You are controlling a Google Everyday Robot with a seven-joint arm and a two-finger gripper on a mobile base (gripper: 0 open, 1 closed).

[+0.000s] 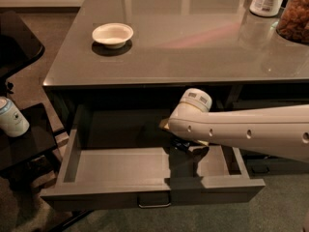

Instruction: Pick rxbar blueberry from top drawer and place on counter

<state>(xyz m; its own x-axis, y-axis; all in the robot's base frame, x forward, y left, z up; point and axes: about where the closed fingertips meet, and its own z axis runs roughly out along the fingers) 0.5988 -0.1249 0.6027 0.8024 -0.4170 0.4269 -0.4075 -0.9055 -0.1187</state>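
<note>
I have just one camera. It sits high up, quite near, and looks down at a slant. The front of the top drawer [106, 197] is on my side of the gripper [186, 146], and the counter [193, 47] lies beyond it. The gripper sits low in the drawer, mostly hidden under the arm [241, 132].

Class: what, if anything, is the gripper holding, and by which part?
Nothing: the gripper is open and sits down in the open top drawer, mostly hidden under the arm.
</note>
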